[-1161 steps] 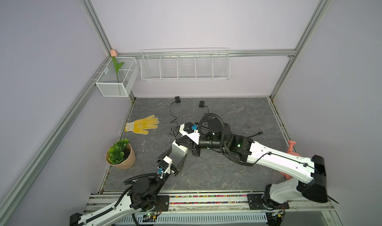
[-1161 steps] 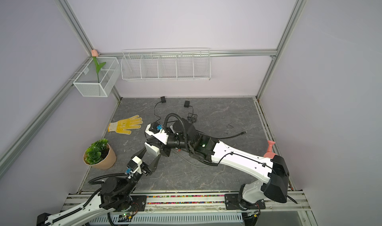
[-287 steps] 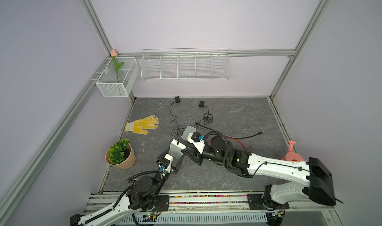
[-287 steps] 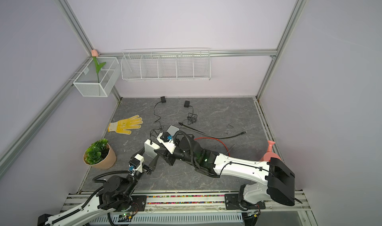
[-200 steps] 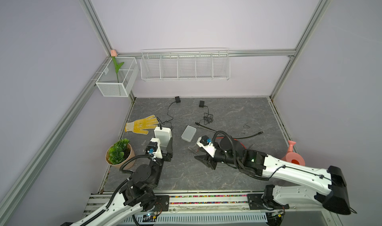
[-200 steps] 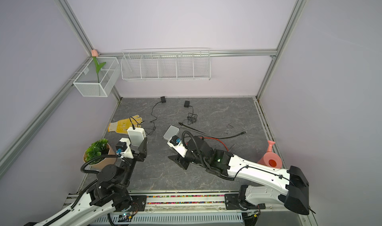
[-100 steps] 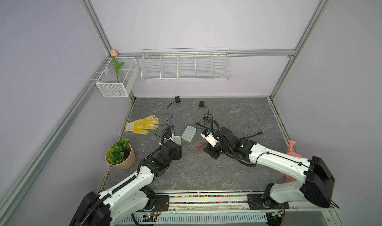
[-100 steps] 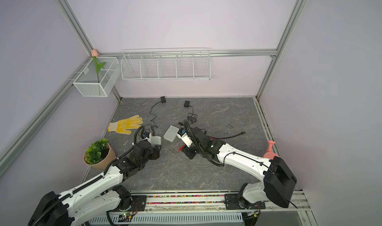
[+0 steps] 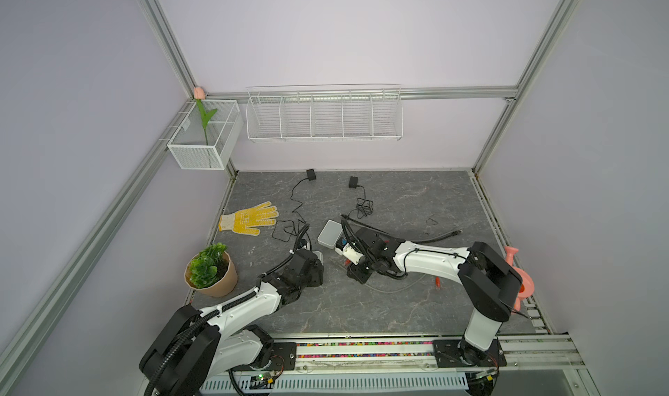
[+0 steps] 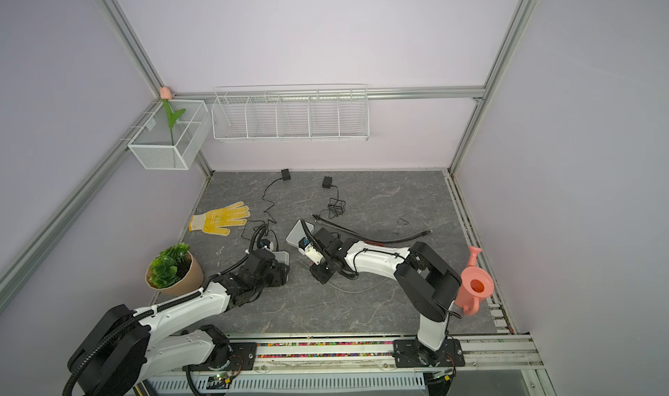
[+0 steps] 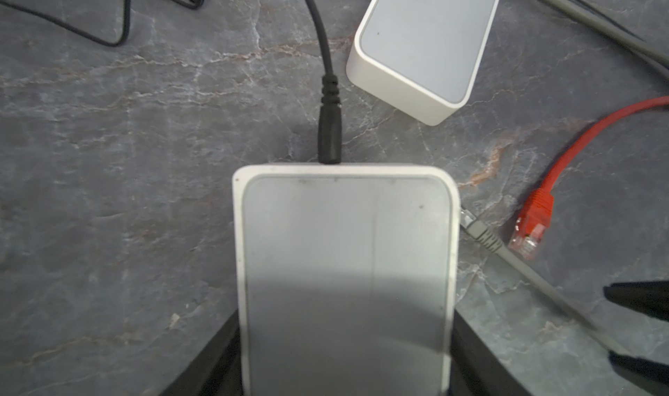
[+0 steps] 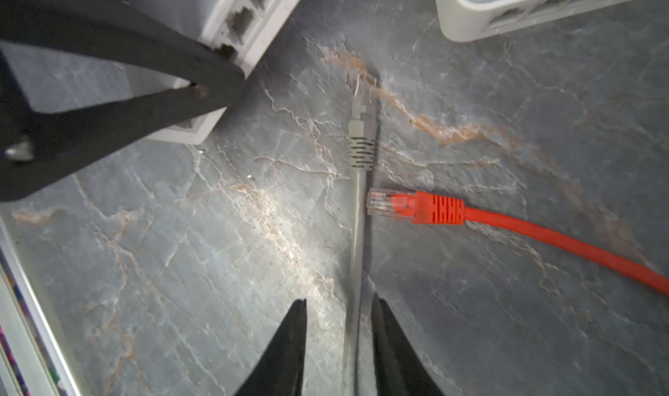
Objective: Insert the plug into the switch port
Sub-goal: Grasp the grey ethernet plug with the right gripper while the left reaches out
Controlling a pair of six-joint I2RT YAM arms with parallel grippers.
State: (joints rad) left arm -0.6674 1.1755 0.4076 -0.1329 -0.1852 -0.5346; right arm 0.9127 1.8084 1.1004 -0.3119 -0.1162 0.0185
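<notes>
in both top views the two arms meet low in the middle of the frame. the left claw point(image 9: 315, 265) pinches the white switch point(image 10: 281, 256), which is held up off the grey surface point(image 9: 398, 202). the right claw point(image 9: 356, 271) noses down just to the right of it. a second switch point(image 9: 330, 233) lies just above them.

from the left wrist, the switch point(image 11: 344, 267) sits clamped between the claw's black fingers, and a black power plug point(image 11: 329, 137) meets its far edge. the grey plug point(image 11: 470, 224) lies just beside one corner, with a red plug point(image 11: 532, 224) close by.

from the right wrist, the right claw point(image 12: 339, 300) is spread astride the grey cable point(image 12: 356, 260) behind the grey plug point(image 12: 362, 137), not pinching it yet. the switch's ports point(image 12: 249, 10) are near that plug but apart from it.

i'd say the step in hand is picking up the plug. next the claw needs to squeeze the cable, lift it, and line the plug's tip square with a port while the left claw steadies the switch. i can read no brand, label or writing anywhere.
</notes>
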